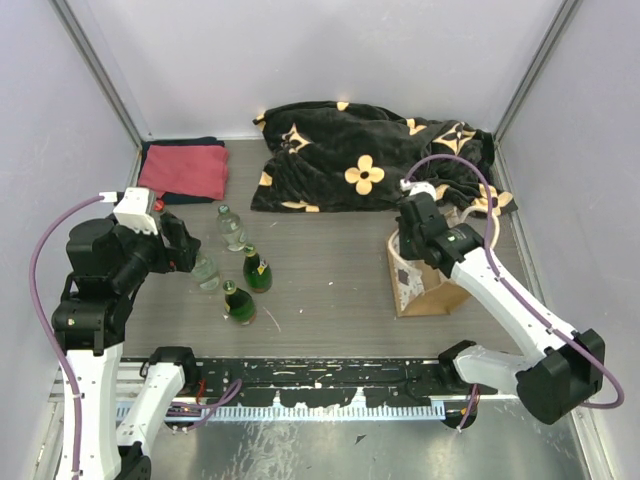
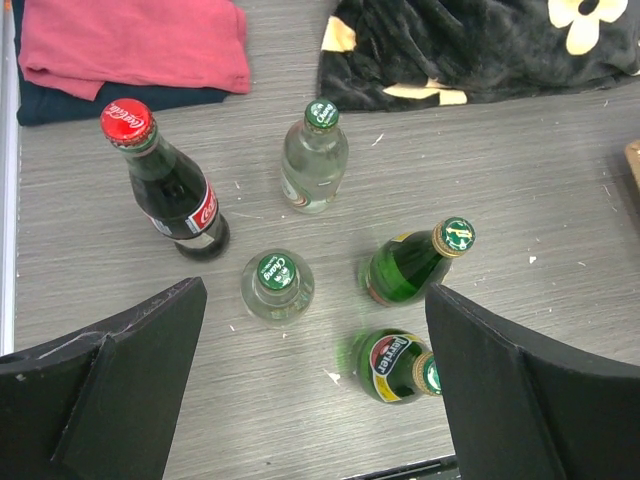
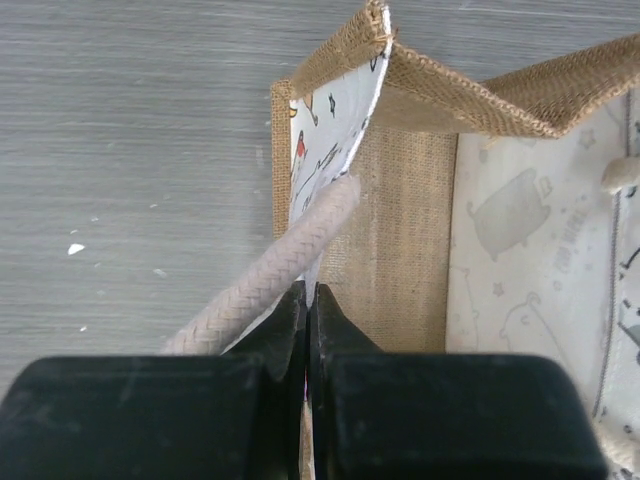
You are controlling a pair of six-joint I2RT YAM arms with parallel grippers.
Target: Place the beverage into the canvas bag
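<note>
Several bottles stand on the table left of centre: a cola bottle with a red cap (image 2: pixel 170 190), two clear Chang bottles (image 2: pixel 313 160) (image 2: pixel 277 285), a green bottle (image 2: pixel 415 262) and a green Perrier bottle (image 2: pixel 395 365). My left gripper (image 2: pixel 315 400) is open and empty, held above them, the Perrier near its right finger (image 2: pixel 520 390). In the top view it (image 1: pixel 185 252) sits just left of the bottles (image 1: pixel 238 303). The canvas bag (image 1: pixel 425 285) stands at the right. My right gripper (image 3: pixel 307 295) is shut on the bag's printed top edge (image 3: pixel 335 140), beside a rope handle (image 3: pixel 280 265).
A black flower-patterned blanket (image 1: pixel 370 155) lies at the back, just behind the bag. A red cloth (image 1: pixel 185 170) on a dark cloth lies at the back left. Grey walls close in both sides and the back. A black rail (image 1: pixel 330 375) runs along the near edge.
</note>
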